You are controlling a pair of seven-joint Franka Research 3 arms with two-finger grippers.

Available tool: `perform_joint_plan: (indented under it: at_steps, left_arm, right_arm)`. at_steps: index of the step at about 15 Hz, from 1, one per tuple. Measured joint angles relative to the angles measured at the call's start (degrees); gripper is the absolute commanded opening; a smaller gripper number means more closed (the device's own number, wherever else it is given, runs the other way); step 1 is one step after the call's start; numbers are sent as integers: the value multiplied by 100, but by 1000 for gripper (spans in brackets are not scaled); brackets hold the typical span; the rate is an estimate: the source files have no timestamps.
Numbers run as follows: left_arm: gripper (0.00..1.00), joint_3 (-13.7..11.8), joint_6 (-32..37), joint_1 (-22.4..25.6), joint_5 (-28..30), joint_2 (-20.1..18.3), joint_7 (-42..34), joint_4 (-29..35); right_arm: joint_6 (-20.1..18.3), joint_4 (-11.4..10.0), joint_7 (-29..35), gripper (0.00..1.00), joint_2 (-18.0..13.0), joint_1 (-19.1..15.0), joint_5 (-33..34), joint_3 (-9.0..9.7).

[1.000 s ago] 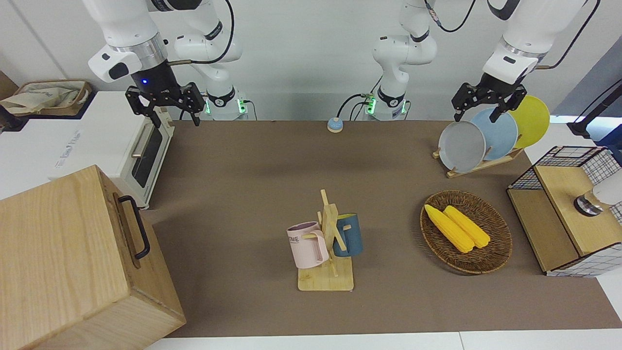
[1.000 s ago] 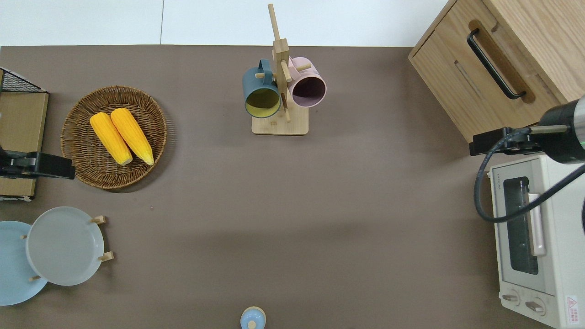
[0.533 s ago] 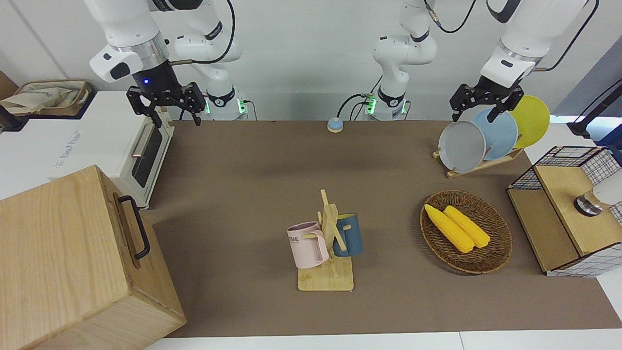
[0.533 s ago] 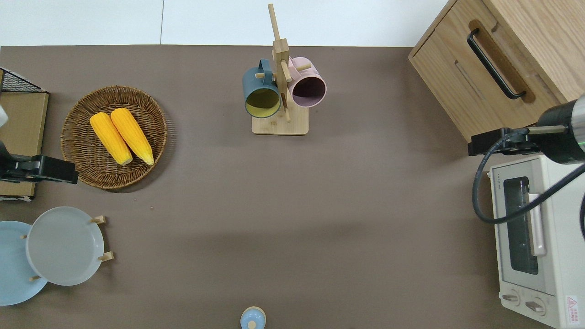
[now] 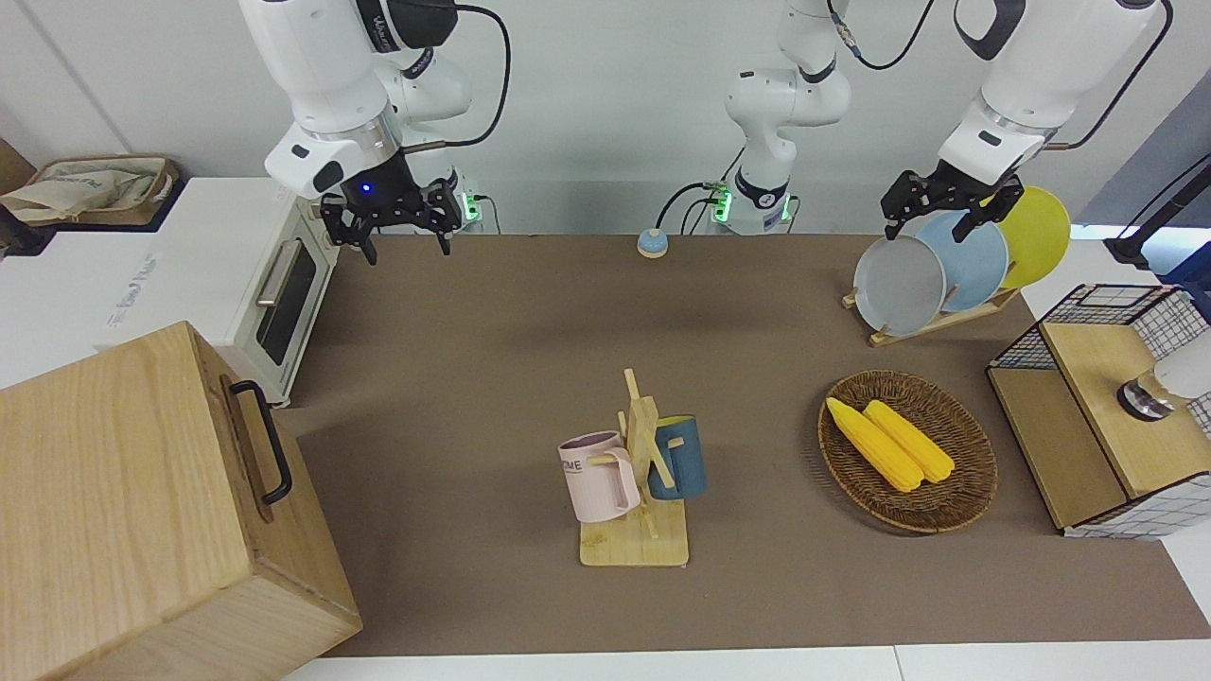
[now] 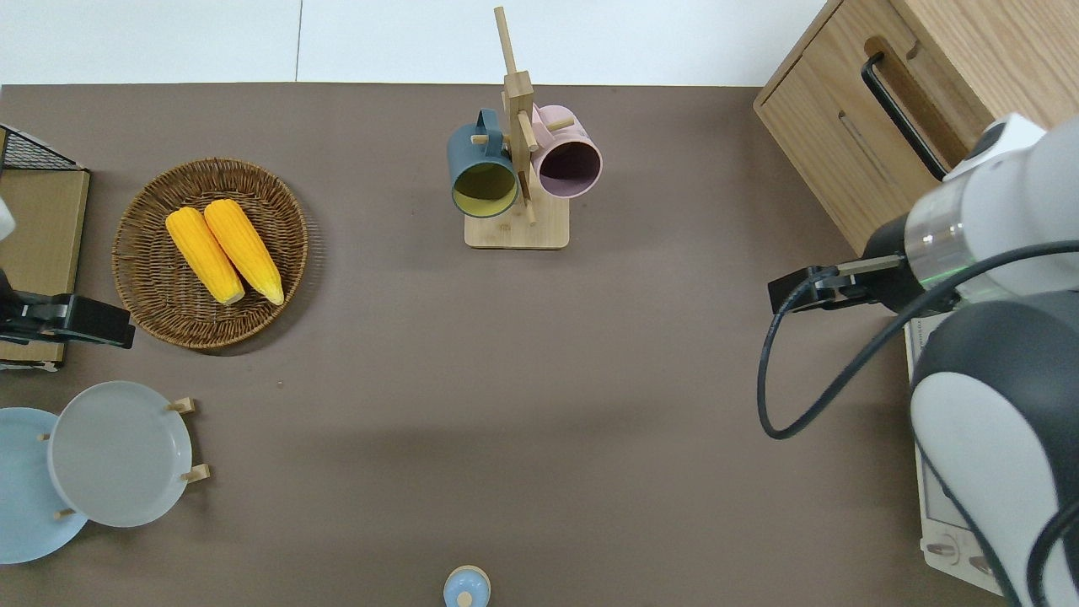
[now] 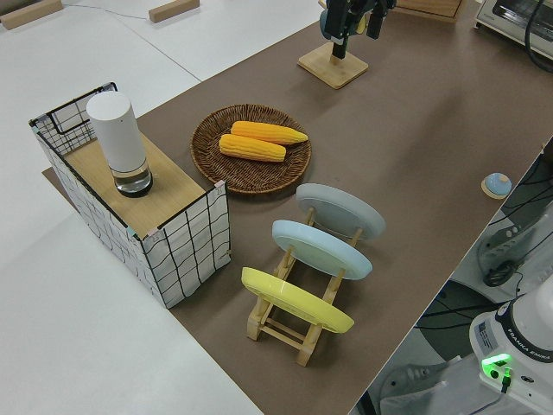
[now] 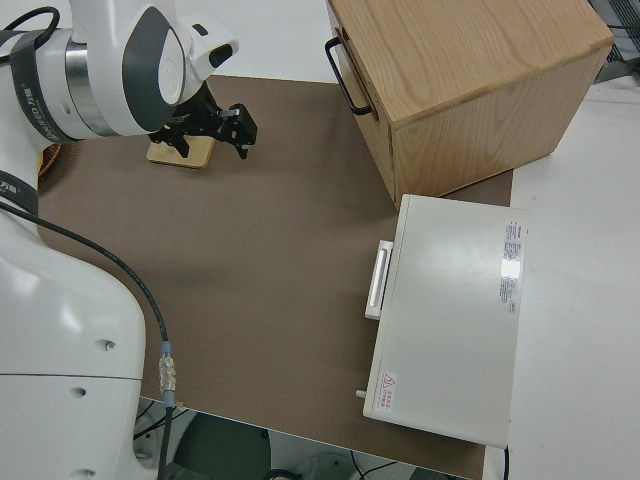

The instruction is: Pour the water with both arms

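Note:
My two white arms hang over the brown table, each with a black gripper that is open and empty. The right gripper point(image 5: 404, 248) point(image 6: 792, 295) point(image 8: 212, 140) is over bare mat beside the toaster oven point(image 5: 218, 274). The left gripper point(image 5: 927, 227) point(image 6: 84, 320) is over the mat between the wire shelf point(image 5: 1088, 454) and the wicker basket point(image 5: 974, 492). A pink mug point(image 5: 596, 478) and a blue mug point(image 5: 683, 459) hang on a wooden rack point(image 5: 636, 544). A white cylinder point(image 7: 117, 138) with a clear base stands on the shelf. No water shows.
Two corn cobs point(image 5: 894, 443) lie in the basket. A rack with three plates point(image 5: 899, 284) stands at the left arm's end. A wooden box point(image 5: 123, 511) with a black handle sits farther from the robots than the oven. A small blue bell point(image 5: 651, 244) sits between the arm bases.
The right arm has swung from above the toaster oven out over the mat, toward the table's middle. The left gripper has barely shifted. Both stay open.

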State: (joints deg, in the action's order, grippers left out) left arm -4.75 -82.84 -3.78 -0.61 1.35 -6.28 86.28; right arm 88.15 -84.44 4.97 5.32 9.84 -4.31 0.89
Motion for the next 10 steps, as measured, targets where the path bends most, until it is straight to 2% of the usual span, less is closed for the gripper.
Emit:
perform_joint_plan:
  at_steps: [3,10]
  left_arm:
    - [995,-11,-3,275,-270,54,-431,-1]
    - [998,-60,-412,1811,-278,144,-2343,-4]
  right_arm:
    - [264,-114,11,992,195,217,-136,4]
    - [1629,-164,11,992,924,686,-141,7]
